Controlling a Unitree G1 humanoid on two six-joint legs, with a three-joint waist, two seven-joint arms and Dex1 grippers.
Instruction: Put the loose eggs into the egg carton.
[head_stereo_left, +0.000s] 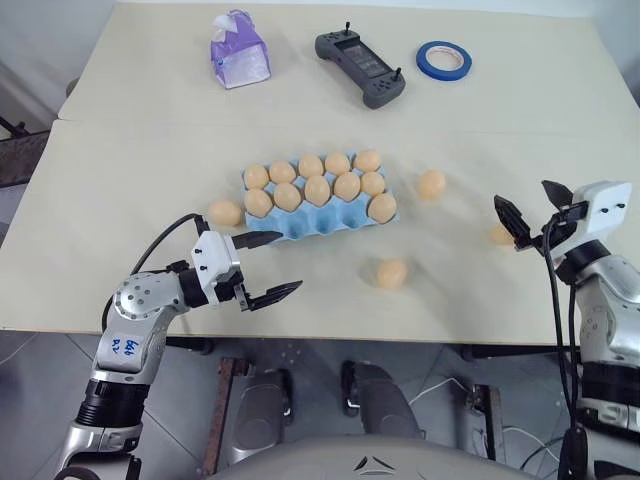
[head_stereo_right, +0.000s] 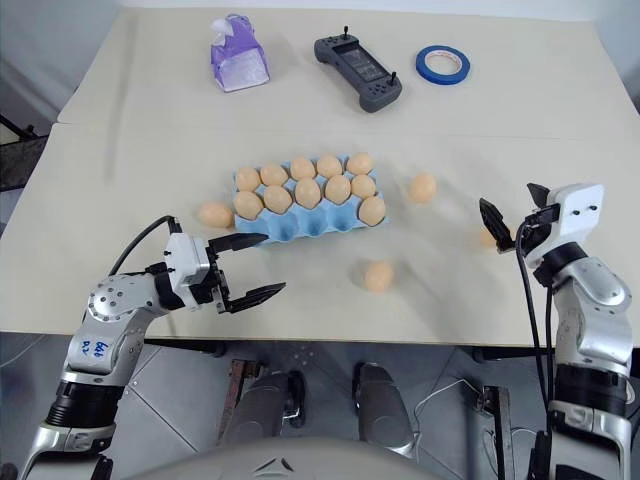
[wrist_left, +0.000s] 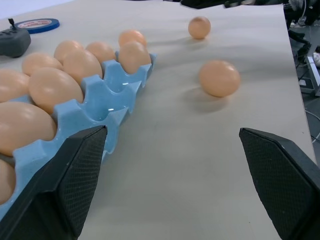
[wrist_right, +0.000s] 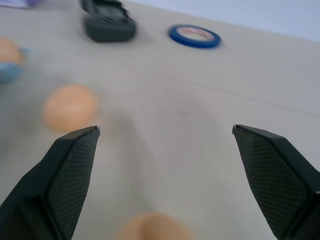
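On the worktop (head_stereo_left: 120, 120), the light blue egg carton (head_stereo_left: 300, 226) is sitting mid-table with ten tan-orange eggs filling its two far rows; near row holding just one. Four loose eggs (head_stereo_left: 392, 273) are lying around it, smooth and roll-prone. Left tool (head_stereo_left: 262, 267) is hovering jaws apart near the carton; right tool (head_stereo_left: 533, 209) is hanging jaws apart by the rightmost egg. Best approach: straddling an egg squarely, closing gently.
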